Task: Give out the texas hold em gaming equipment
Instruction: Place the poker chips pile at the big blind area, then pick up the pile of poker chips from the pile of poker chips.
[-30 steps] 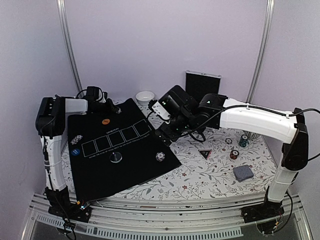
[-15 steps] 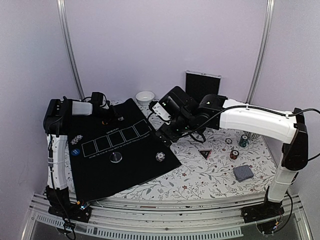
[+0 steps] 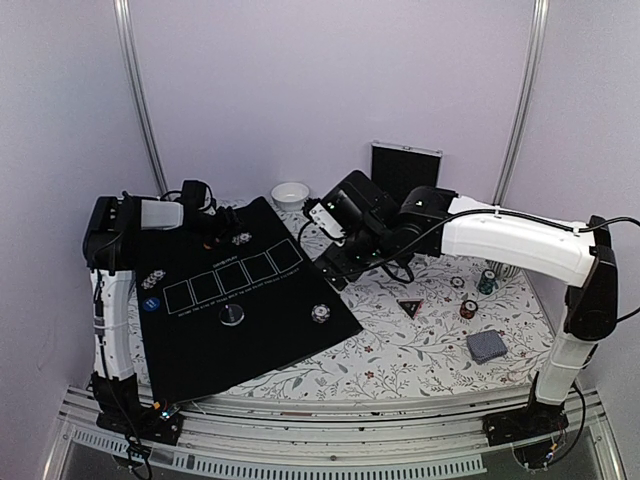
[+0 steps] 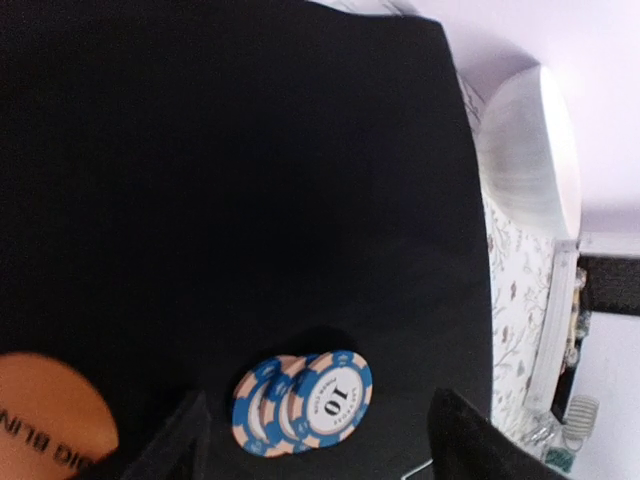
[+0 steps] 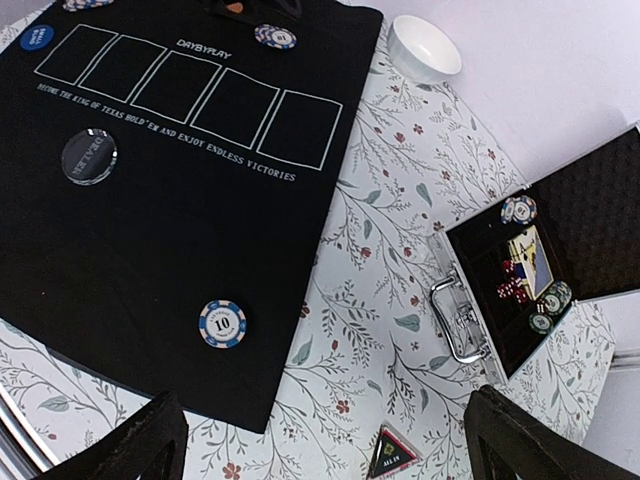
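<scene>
Blue-edged round chips (image 4: 300, 402) — flat black mat (image 4: 200, 150).

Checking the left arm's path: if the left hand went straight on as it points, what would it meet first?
Likely the overlapping blue-white chips just ahead of the left hand on the black mat; depth unclear.

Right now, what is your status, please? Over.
Status: left fingers open, straddling blue chips lying on black mat; right fingers open, empty; orange disc close beside chips.
</scene>
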